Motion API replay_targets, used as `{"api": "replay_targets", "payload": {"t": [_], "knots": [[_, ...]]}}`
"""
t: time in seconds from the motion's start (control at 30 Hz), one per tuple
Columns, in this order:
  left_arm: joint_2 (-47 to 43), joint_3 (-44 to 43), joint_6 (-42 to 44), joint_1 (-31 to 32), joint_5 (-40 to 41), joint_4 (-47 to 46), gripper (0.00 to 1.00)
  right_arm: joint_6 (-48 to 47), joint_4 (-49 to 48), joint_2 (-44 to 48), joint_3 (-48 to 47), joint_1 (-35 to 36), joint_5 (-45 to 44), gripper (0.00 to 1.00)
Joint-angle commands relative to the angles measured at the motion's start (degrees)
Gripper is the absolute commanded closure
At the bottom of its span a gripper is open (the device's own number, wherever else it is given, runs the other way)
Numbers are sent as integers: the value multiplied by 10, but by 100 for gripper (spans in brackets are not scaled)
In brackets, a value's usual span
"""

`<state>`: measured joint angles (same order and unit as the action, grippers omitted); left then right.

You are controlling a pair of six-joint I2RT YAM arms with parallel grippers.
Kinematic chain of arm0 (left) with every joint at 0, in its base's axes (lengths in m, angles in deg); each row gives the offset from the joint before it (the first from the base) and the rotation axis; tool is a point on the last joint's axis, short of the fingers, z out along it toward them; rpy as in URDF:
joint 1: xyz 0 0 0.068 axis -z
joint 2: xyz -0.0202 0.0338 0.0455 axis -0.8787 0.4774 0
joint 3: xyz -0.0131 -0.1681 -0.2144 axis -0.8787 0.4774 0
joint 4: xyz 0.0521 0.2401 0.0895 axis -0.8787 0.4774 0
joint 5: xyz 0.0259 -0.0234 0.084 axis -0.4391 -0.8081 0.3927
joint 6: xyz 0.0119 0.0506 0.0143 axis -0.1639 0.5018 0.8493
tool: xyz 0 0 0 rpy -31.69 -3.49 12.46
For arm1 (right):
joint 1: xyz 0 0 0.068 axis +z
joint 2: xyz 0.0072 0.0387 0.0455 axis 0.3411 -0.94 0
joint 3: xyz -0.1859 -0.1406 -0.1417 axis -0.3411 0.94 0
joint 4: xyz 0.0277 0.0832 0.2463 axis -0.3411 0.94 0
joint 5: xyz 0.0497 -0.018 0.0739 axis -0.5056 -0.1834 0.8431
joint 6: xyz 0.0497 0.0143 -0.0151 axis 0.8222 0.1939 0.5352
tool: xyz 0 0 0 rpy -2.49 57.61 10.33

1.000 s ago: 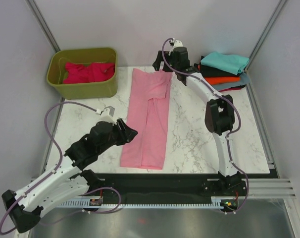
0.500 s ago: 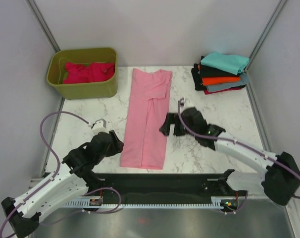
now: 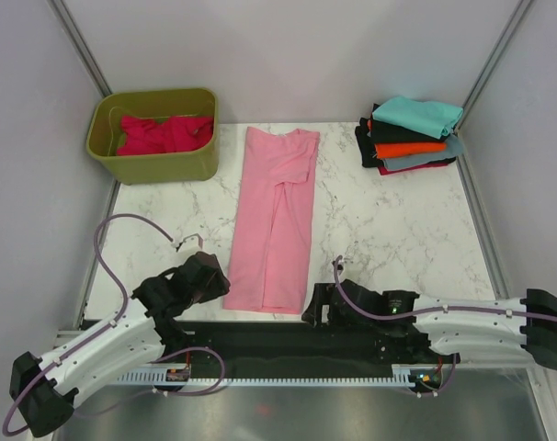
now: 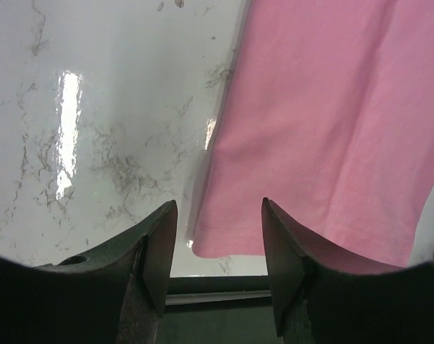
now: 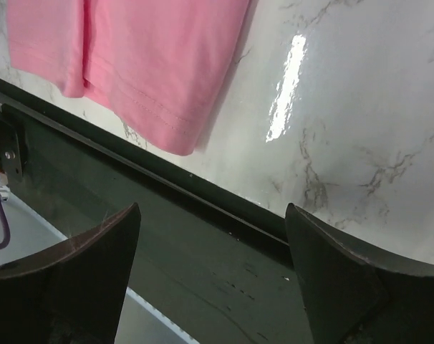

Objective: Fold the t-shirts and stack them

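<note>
A light pink t-shirt (image 3: 277, 216) lies flat as a long narrow strip down the middle of the marble table, its hem at the near edge. The hem corner shows in the left wrist view (image 4: 324, 122) and the right wrist view (image 5: 138, 64). My left gripper (image 3: 214, 276) (image 4: 218, 208) is open just off the hem's left corner and holds nothing. My right gripper (image 3: 312, 308) (image 5: 211, 211) stands wide open and empty over the black rail, right of the hem. Folded t-shirts (image 3: 412, 133) are stacked at the far right, teal on top. A crimson t-shirt (image 3: 164, 133) lies crumpled in the tub.
The olive-green tub (image 3: 154, 167) stands at the far left corner. A black rail (image 3: 260, 342) runs along the table's near edge, under both grippers. Grey walls close in the left, right and back sides.
My right arm has swung from the pink shirt's far end back to the near edge, beside the hem. My left arm has drawn back toward the near edge.
</note>
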<state>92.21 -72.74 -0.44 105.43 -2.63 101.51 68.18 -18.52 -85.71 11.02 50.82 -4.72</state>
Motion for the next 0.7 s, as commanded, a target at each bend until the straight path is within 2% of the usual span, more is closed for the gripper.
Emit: {"api": "replay_targets", "payload": {"t": [0.0,0.2,0.3,0.37,0.57,0.67], "knots": [[1,16,-37,-2,-12,-17,42,61,-73,-45,6,31,-35,11],[-4,24,-42,-2,-19,-20,42,68,-96,-164,-50,93,-62,11],[-6,28,-43,-2,-30,-20,43,75,-100,-185,-59,104,-94,11],[-10,32,-44,-2,-36,-24,43,77,-100,-177,-53,104,-123,13],[-15,35,-34,-2,-37,-32,43,51,-136,-60,-18,104,-170,21],[-11,38,-31,-2,-43,-39,44,49,-77,-36,-42,102,-208,22]]}}
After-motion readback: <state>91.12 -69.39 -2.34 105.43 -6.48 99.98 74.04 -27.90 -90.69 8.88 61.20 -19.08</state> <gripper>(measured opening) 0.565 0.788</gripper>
